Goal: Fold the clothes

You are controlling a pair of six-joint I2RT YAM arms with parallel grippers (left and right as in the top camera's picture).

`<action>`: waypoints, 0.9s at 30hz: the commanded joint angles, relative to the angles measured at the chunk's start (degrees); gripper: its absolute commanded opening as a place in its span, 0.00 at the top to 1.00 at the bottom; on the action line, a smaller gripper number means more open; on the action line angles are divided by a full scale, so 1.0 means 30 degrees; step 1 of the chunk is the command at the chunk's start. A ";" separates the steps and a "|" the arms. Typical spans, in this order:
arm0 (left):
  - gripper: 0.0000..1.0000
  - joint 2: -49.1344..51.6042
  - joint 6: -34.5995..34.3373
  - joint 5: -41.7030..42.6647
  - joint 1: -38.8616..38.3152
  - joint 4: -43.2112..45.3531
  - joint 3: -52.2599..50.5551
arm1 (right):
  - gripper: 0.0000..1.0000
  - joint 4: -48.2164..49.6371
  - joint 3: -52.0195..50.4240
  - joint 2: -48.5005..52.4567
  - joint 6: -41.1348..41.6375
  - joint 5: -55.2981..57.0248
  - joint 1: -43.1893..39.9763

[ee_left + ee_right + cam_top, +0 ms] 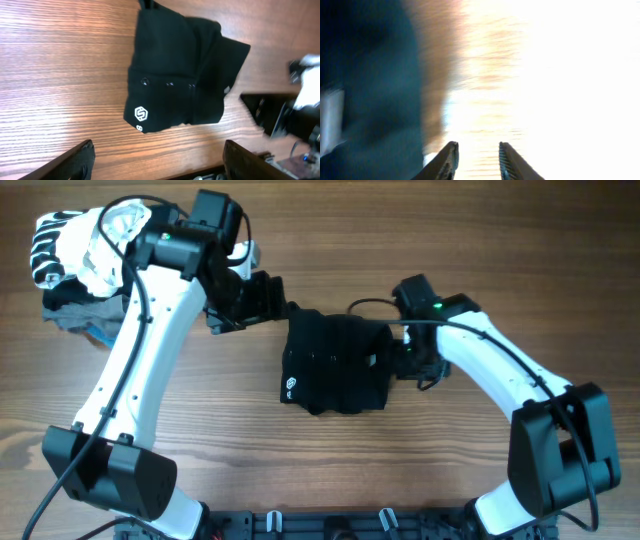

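The black garment [335,364] lies folded into a compact bundle at the table's middle, its white logo mark [291,388] at the front left corner. In the left wrist view the garment [180,70] shows the logo [142,114] and small buttons. My left gripper [159,160] is open and empty, hovering just left of the garment's back left corner [262,298]. My right gripper [477,160] is nearly closed and empty, close to the table beside the garment's right edge [415,362]. The right wrist view is blurred and overexposed, with the dark garment [365,90] at its left.
A pile of white-striped, grey and blue garments [85,265] sits at the table's back left corner, under the left arm. Bare wooden tabletop [200,410] surrounds the black bundle. The arm bases stand at the front edge.
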 commanded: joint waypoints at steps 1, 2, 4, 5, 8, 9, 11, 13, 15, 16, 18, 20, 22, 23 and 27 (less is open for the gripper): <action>0.12 0.0393 0.0831 -0.0546 -0.1661 0.0386 -0.0117 | 0.33 0.0058 0.0102 -0.0131 -0.1668 -0.3206 -0.2455; 0.13 0.0503 0.0823 -0.0648 -0.1982 0.0321 -0.0117 | 0.37 0.0138 0.0102 -0.0240 -0.2499 -0.4350 -0.2674; 0.14 0.0729 0.0583 -0.1472 -0.2368 0.0015 -0.0138 | 0.42 0.0430 0.0117 -0.0852 -0.4845 -0.7533 -0.2958; 0.14 0.0816 0.0532 -0.1690 -0.2441 -0.0087 -0.0240 | 0.44 0.0750 0.0117 -0.1399 -0.6936 -0.9923 -0.2929; 0.11 0.0823 0.0168 -0.1661 -0.2208 0.0029 -0.1654 | 0.44 0.1749 0.0109 -0.2688 -0.9500 -1.3930 -0.2601; 0.11 0.0823 0.0175 -0.1559 -0.2135 0.0197 -0.2178 | 0.44 0.2069 0.0109 -0.2718 -0.9362 -1.3930 -0.2506; 0.25 0.0823 0.1625 0.0590 -0.2244 0.1144 -0.3694 | 0.43 0.3198 0.0051 -0.2441 -0.7883 -1.2976 -0.2244; 0.56 0.0823 0.2346 0.2164 -0.2841 0.2790 -0.5967 | 0.44 0.4175 0.0051 -0.1741 -0.6142 -1.1140 -0.1996; 0.84 0.0823 0.1100 0.2142 -0.3337 0.4612 -0.8335 | 0.47 0.4816 0.0051 -0.0801 -0.5435 -1.0681 -0.1836; 0.96 0.0831 -0.0087 0.2142 -0.3490 0.5727 -0.9602 | 0.48 0.5078 0.0051 -0.0197 -0.5493 -1.1249 -0.1712; 0.96 0.0823 -0.1421 0.2113 -0.3585 0.8036 -1.1978 | 0.50 0.5668 0.0051 0.0838 -0.5595 -1.1278 -0.1421; 0.96 0.0823 -0.3330 0.2055 -0.3286 1.0732 -1.4018 | 0.60 0.5865 0.0051 0.1377 -0.5632 -1.1285 -0.1282; 0.96 0.0831 -0.3854 0.1632 -0.2739 1.2794 -1.5169 | 0.60 0.5668 0.0095 0.1137 -0.6222 -1.1278 -0.1253; 0.96 0.0823 -0.3861 0.0991 -0.2361 1.3282 -1.5227 | 0.60 0.5574 0.0124 0.0721 -0.6229 -1.1271 -0.1253; 0.96 0.0823 -0.3847 -0.0867 0.1027 1.6808 -1.5161 | 0.53 0.4714 0.0131 -0.2135 -0.6222 -1.1278 -0.1246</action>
